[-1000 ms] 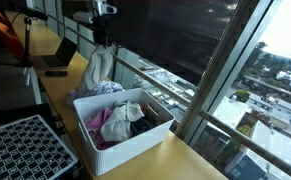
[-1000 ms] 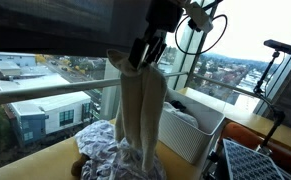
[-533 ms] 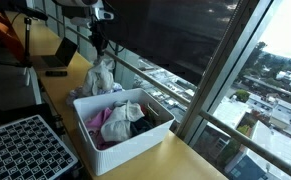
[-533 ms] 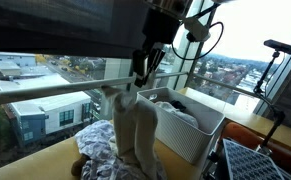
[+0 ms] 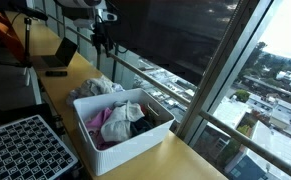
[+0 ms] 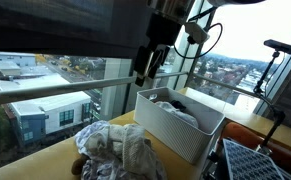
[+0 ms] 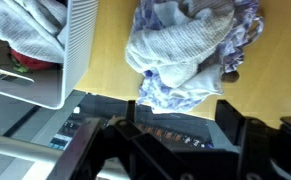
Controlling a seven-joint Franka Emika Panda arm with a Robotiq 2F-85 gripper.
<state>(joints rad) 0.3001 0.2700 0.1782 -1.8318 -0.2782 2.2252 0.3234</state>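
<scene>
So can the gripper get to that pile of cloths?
Probably yes: the gripper hangs open above the pile of cloths, nothing between them, and the basket stands off to the side.

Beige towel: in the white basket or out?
Out. The towel lies crumpled on the patterned cloth on the table beside the basket; the pincer hangs open above, empty.

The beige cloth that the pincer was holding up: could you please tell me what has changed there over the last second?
The pincer opened and let go of the beige cloth, which fell onto the heap of clothes on the table. The pincer now hangs open and empty above it. The white basket stayed where it was.
</scene>
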